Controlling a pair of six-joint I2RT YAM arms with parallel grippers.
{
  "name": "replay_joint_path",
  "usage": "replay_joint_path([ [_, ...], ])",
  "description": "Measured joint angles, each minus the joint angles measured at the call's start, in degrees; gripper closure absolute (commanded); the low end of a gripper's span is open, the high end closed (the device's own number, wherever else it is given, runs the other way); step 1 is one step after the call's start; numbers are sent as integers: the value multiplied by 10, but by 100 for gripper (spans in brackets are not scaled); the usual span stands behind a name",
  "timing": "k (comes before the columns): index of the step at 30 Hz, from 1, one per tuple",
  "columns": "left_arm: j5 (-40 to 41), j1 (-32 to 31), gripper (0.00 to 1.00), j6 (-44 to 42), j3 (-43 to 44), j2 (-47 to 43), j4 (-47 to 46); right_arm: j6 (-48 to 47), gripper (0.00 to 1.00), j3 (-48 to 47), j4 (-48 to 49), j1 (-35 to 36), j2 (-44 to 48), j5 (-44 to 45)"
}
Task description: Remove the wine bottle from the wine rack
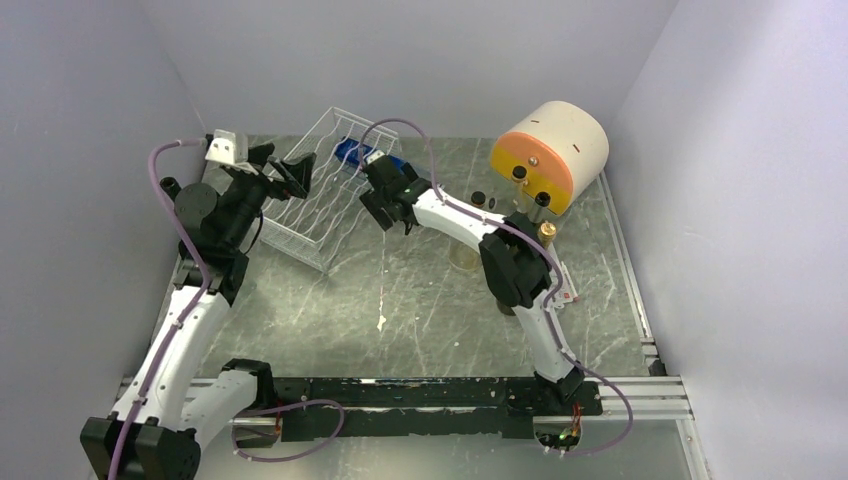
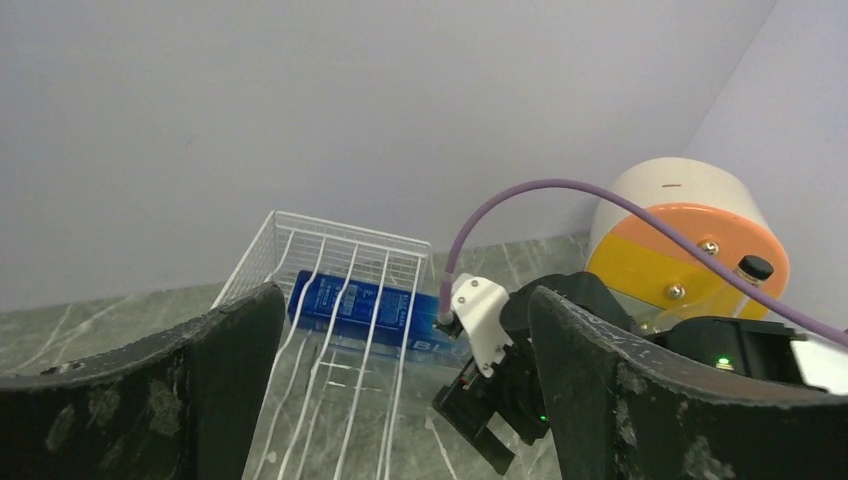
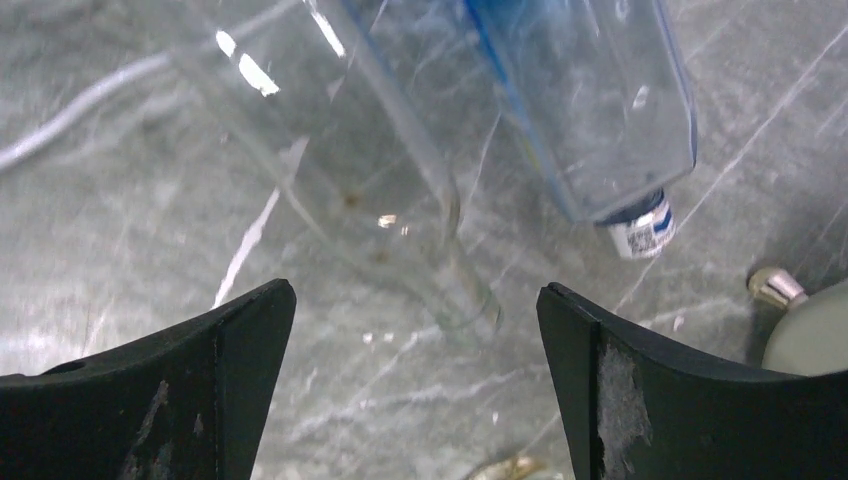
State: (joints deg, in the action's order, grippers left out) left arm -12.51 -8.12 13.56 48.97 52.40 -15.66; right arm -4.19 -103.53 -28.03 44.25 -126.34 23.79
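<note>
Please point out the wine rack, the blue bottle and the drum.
wine rack [image 1: 320, 210], top view, wavy wire rows.
blue bottle [image 2: 365, 310], left wrist view, label.
drum [image 1: 525, 150], top view, orange face.

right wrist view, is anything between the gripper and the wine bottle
nothing visible. the open right gripper faces a clear bottle directly, its neck pointing toward the gap between the fingers. a blue bottle lies beside it to the right, not in front

Nothing legible. The bottle [image 2: 365, 310] in the wire rack [image 2: 330, 232] has a blue label with white print, too small to read. White tag [image 3: 645, 228] at its neck: blurred, unreadable.
</note>
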Motion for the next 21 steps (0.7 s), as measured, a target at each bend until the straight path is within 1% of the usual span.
replay_joint_path([
  [1, -3, 1, 0, 2, 0, 1, -4, 0, 3, -14, 4, -3, -12, -1],
  [4, -22, 3, 1, -1, 2, 11, -9, -2, 0, -36, 12, -7, -35, -8],
  [10, -35, 3, 0, -8, 9, 29, -4, -2, 0, -36, 19, -11, -40, -49],
  [13, -38, 3, 6, -10, 9, 27, -4, -1, 0, -34, 24, -19, -40, -68],
  [21, -56, 1, 7, -18, 9, 23, -8, 7, 0, -11, 42, -32, -42, -93],
])
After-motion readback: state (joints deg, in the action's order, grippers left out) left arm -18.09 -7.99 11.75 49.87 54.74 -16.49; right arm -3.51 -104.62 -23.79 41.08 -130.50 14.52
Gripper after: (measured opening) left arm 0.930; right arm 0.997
